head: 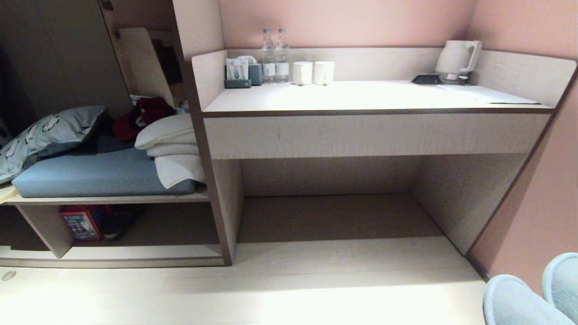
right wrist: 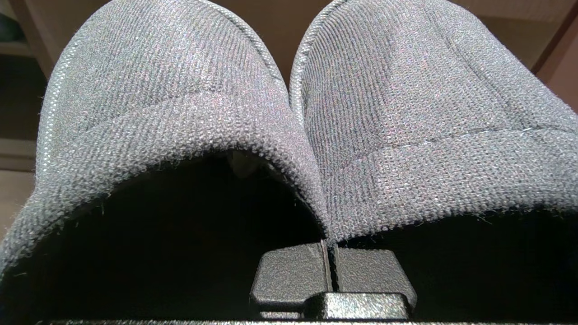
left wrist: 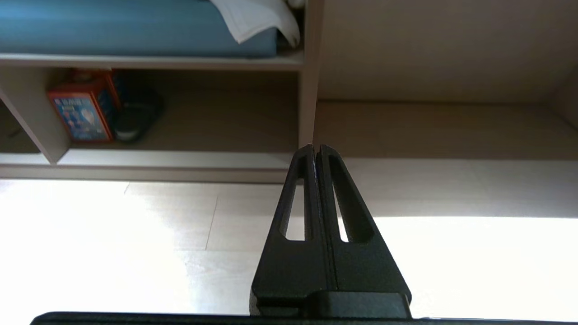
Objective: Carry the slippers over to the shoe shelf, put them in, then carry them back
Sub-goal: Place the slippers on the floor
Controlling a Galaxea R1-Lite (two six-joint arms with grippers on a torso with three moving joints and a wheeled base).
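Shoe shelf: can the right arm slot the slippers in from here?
Probably, after an approach. The right gripper is shut on the slippers. The shoe shelf is open-fronted, with bare board right of the red box and black shoe.

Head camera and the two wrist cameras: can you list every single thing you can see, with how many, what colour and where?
slippers: two, grey-blue, side by side, pinched at their inner edges by the right gripper
shoe shelf: one, pale wood, low at left under the bench
box: one, red and blue, in the shoe shelf
black shoe: one, beside the box
cushion: one, blue, on the bench
pillows: white stack, on the cushion
desk: one, pale wood
bottles: two, clear, back of desk
mugs: two, white, beside the bottles
kettle: one, white, desk's right end
left gripper: black, jaws shut, empty, above the floor
right gripper: black, jaws shut on slippers
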